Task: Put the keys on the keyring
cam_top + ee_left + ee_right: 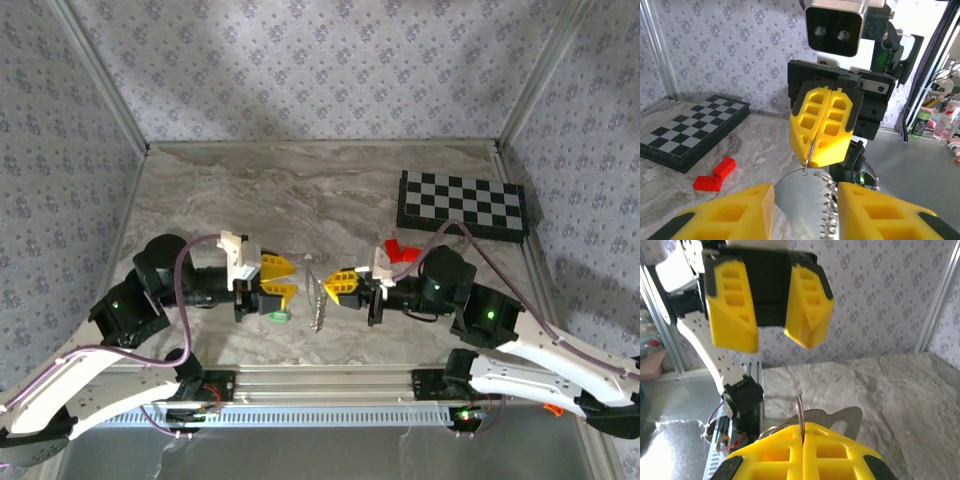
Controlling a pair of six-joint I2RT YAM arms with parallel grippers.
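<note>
While right gripper (331, 286) is clamped on the keyring (318, 302), left gripper (291, 278) stands open and empty. Green key (279, 316) lies on table (300, 190) beneath it (1 seen). Threading pending; next likely needs key grasped, aligned.

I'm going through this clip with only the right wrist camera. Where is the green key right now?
Observer: Overhead, the green key lies on the table beside the open left gripper, not held.
Operator: Other things on the table?
Observer: Two red bricks near a chessboard, far right.
Operator: And what my fingers are pinching?
Observer: Overhead, the keyring runs toward the arm bases, in the gap between the left gripper and the right gripper.
</note>
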